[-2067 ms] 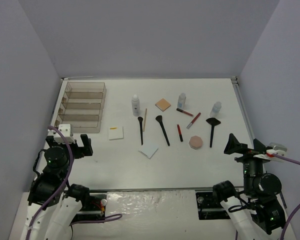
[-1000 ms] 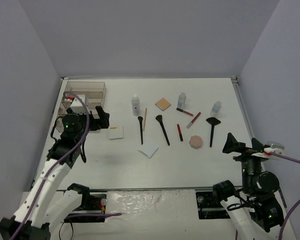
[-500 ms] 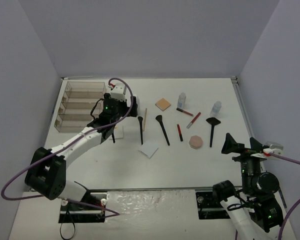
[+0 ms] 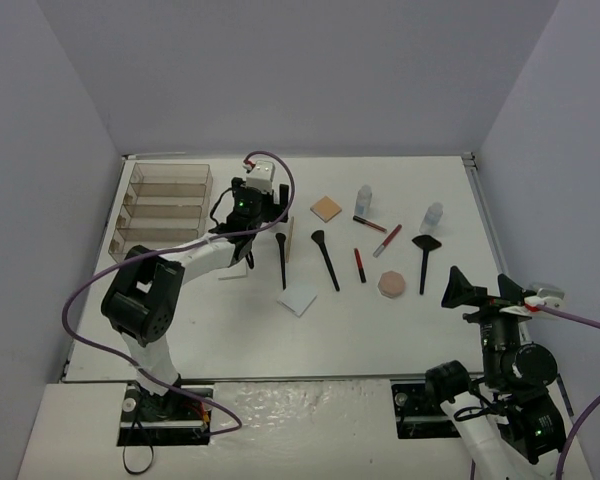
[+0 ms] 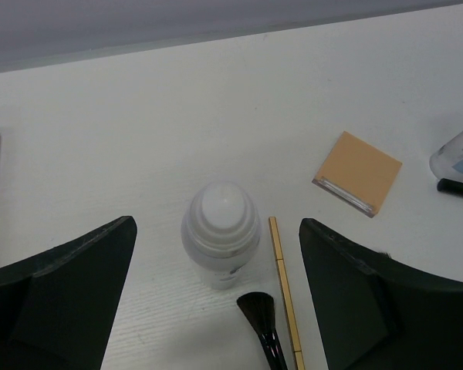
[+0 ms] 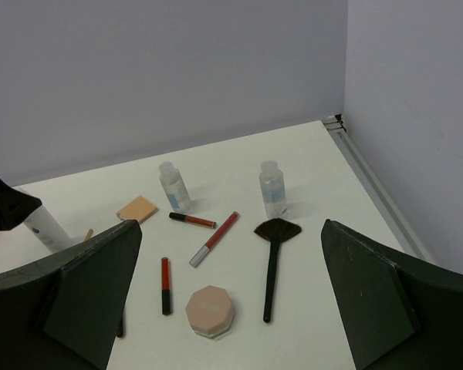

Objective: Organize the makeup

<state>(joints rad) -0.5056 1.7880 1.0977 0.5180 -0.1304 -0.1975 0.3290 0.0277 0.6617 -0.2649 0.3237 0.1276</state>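
While the left gripper (image 5: 216, 227) stands open astride the upright white bottle (image 5: 221, 223) without touching it, a wooden stick (image 5: 282, 277) and a black brush (image 5: 259, 312) lie just beside that bottle; the right gripper (image 4: 477, 290) hangs wide open, apart from the pink compact (image 6: 211, 310).

your left gripper (image 4: 263, 208) sits just right of the organizer tray (image 4: 165, 210); its jaws look spread, though that's hard to judge from up here. farther right of the tray lie a black brush (image 4: 281, 260), a tan compact (image 4: 326, 208) and, farthest off, your right gripper (image 4: 480, 290), wide open.
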